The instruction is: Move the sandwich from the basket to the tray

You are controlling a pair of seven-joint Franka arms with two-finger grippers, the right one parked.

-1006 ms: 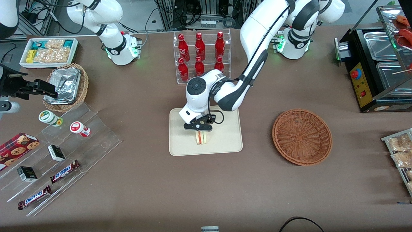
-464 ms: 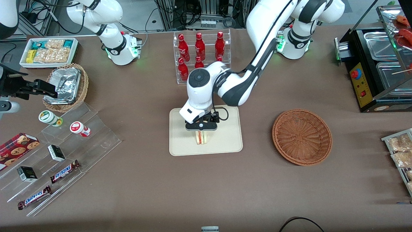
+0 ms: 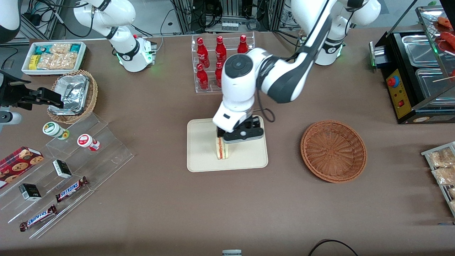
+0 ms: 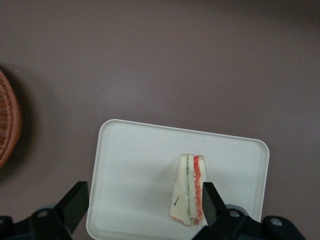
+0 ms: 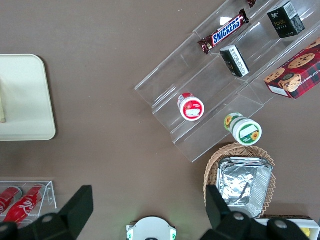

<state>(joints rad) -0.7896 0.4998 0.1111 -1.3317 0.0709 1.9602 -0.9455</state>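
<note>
Front view: one sandwich (image 3: 222, 150) stands on its edge on the single cream tray (image 3: 249, 156), red and green filling facing up. One claw (image 3: 239, 135) hangs high above it, fingers spread wide and gripping nothing. One round reddish-brown basket (image 3: 333, 150) sits bare on the bench (image 3: 227, 206), toward the working arm's end, well apart from the tray. Five red bottles (image 3: 220, 49) can be counted in the clear rack, farther from the camera than the tray; some are partly hidden by the arm.

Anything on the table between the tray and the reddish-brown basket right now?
No: in the front view only bare brown tablecloth lies between the tray and the basket. The open gripper hangs above the sandwich standing on the tray.
</note>
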